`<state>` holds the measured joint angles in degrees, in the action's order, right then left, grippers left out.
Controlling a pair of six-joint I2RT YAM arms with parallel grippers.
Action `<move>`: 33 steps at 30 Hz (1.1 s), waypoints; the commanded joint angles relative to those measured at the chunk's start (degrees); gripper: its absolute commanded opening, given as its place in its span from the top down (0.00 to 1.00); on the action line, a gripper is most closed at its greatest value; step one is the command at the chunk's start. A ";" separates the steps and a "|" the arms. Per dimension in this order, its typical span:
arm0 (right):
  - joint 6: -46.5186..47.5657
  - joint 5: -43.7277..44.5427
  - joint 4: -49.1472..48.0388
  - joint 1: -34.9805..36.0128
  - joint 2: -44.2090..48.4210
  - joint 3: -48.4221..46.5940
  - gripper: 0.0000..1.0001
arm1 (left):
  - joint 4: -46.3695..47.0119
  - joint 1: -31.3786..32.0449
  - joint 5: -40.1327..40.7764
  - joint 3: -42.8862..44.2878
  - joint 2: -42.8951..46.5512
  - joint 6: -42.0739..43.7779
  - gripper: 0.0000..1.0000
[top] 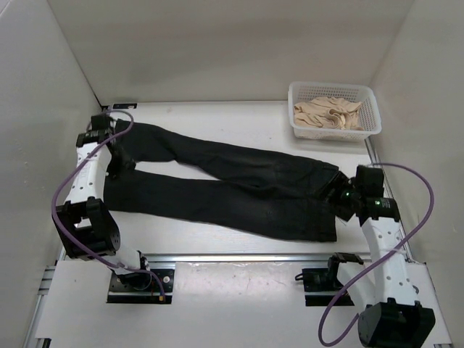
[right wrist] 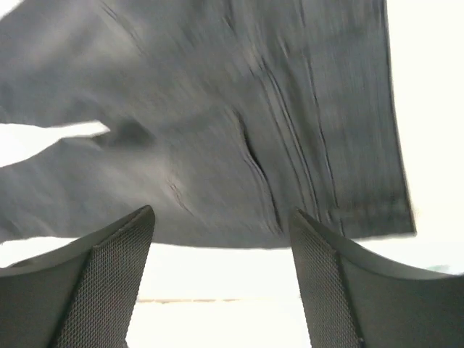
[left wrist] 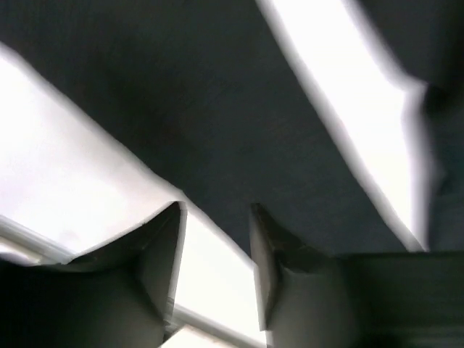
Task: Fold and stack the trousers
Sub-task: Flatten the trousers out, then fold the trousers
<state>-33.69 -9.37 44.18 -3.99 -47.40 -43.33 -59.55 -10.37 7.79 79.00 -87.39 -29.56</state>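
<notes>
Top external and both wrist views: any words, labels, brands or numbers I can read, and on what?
None can be read. The black trousers show no tag or label, the white basket bears no print, and both wrist views are too blurred to show any marking.

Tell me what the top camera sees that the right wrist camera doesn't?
Only the top camera shows the white basket holding beige cloth, and the black trousers whole, both legs spread. Only the right wrist camera shows the right gripper close up, open, with meshy pads. Both show the trousers' waist end on the white table.
</notes>
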 commanded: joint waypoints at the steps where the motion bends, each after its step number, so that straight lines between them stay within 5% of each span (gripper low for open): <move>1: -5.49 -3.73 7.75 0.21 3.70 5.26 0.16 | 1.19 -3.25 -5.75 -8.74 5.56 -1.02 0.40; 3: -8.82 -3.03 9.42 0.21 4.95 8.60 0.17 | 1.19 -3.25 -6.47 -12.19 5.57 -1.63 0.24; 18: -18.25 -1.28 -2.07 0.21 -1.56 18.90 0.39 | 3.30 -8.53 -4.36 -12.47 -0.14 -2.69 0.27; 24: -19.48 4.44 -5.69 0.21 -2.53 20.57 0.65 | -0.29 -11.77 -3.57 -6.76 1.96 -2.08 0.27; 27: -19.48 6.46 -6.22 0.21 -2.45 21.18 0.99 | 1.10 -12.30 -4.63 -6.15 7.04 -2.69 0.27; 33: -17.11 14.62 3.97 0.21 4.94 11.29 0.99 | 0.05 -12.30 -4.63 -3.77 5.40 -1.46 0.27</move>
<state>-52.27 -2.28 43.94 -3.95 -45.19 -24.51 -58.85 -22.72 3.62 73.41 -82.21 -31.81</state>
